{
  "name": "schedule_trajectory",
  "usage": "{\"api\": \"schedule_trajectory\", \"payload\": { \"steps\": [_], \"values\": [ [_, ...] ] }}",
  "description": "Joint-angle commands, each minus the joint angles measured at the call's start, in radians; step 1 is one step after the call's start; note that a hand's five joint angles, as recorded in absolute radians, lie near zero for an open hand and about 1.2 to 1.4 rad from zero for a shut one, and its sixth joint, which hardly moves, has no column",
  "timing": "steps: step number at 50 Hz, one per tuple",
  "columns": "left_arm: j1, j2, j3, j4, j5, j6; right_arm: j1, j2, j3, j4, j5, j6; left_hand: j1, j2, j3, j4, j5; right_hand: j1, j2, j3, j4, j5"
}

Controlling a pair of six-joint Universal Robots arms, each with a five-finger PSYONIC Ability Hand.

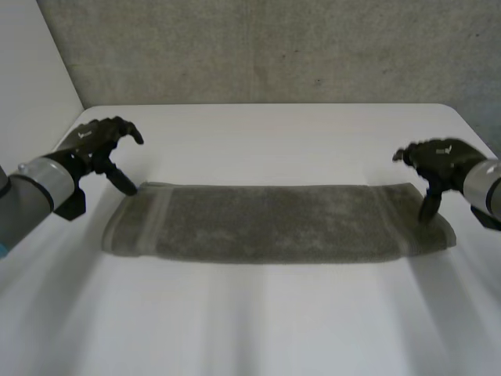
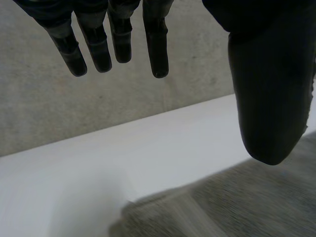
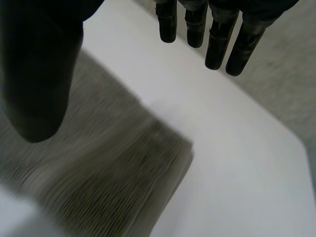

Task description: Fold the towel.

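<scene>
A grey-green towel (image 1: 274, 223) lies flat on the white table (image 1: 258, 321) as a long folded strip, running from side to side. My left hand (image 1: 100, 145) hovers over the towel's far left corner, open, thumb pointing down at the corner. In the left wrist view the fingers (image 2: 113, 42) are straight and the thumb (image 2: 269, 94) hangs above the towel (image 2: 232, 207), holding nothing. My right hand (image 1: 440, 160) hovers over the far right corner, open too. In the right wrist view its fingers (image 3: 212, 34) and thumb (image 3: 37, 74) stand apart above the towel's layered end (image 3: 108, 177).
A grey concrete wall (image 1: 266, 47) rises behind the table's far edge. Bare white table surrounds the towel, with the widest stretch in front of it.
</scene>
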Motion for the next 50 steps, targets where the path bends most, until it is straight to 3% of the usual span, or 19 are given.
{"api": "schedule_trajectory", "payload": {
  "steps": [1, 11, 28, 33, 35, 50],
  "values": [
    [-0.052, 0.073, -0.191, 0.11, 0.0, 0.001, -0.049, 0.004, 0.14, -0.024, 0.0, -0.106, -0.039, -0.033, -0.037, -0.043, -0.003, -0.058, -0.061, -0.065, -0.076, -0.056],
    [-0.09, 0.077, -0.33, 0.231, -0.008, 0.003, -0.085, 0.027, 0.29, -0.316, -0.005, -0.118, -0.051, -0.045, -0.049, -0.055, -0.015, 0.131, 0.128, 0.124, 0.113, 0.133],
    [-0.075, 0.075, -0.353, 0.316, -0.011, 0.003, -0.112, 0.114, 0.28, -0.361, -0.012, -0.124, -0.051, -0.045, -0.049, -0.055, -0.015, 0.563, 0.56, 0.556, 0.545, 0.565],
    [-0.072, 0.075, -0.363, 0.331, -0.011, 0.003, -0.116, 0.123, 0.277, -0.361, -0.012, -0.124, -0.051, -0.045, -0.049, -0.055, -0.015, 0.815, 0.812, 0.809, 0.797, 0.817],
    [-0.066, 0.075, -0.373, 0.348, -0.011, 0.003, -0.124, 0.123, 0.272, -0.364, -0.014, -0.126, -0.051, -0.045, -0.049, -0.055, -0.015, 1.154, 1.151, 1.148, 1.136, 1.156],
    [-0.041, 0.08, -0.383, 0.363, -0.013, 0.001, -0.337, 0.024, 0.105, -0.303, 0.012, -0.236, -0.06, -0.054, -0.058, -0.063, -0.024, 1.163, 1.161, 1.157, 1.146, 1.165]
  ]
}}
